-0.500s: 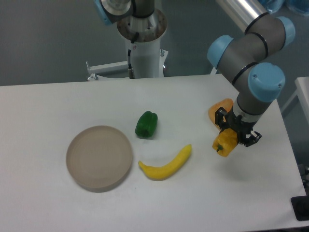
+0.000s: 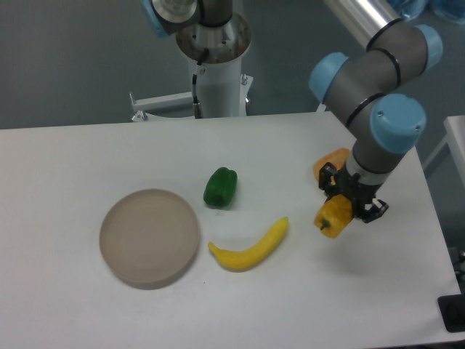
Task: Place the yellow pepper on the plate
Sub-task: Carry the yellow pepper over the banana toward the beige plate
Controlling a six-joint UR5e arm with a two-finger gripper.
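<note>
Green pepper (image 2: 219, 187) above banana (image 2: 251, 248); orange wedge (image 2: 330, 162).

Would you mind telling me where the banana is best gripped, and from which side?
Grip the banana from above at its thick middle, fingers closing across its narrow width. It lies flat and curved on the table, so the ends taper and would probably slip.

On the table (image 2: 87, 153) the plate (image 2: 150, 235) lies at the left, toward the front. The green pepper (image 2: 220, 187) sits behind and to the right of the plate, near its rim but apart from it. The banana (image 2: 250, 247) lies in front of the green pepper, to the right of the plate. Far right, the gripper (image 2: 347, 206) holds the yellow pepper (image 2: 333, 217) above the table, well apart from the plate. The orange wedge (image 2: 330, 161) lies just behind the gripper
</note>
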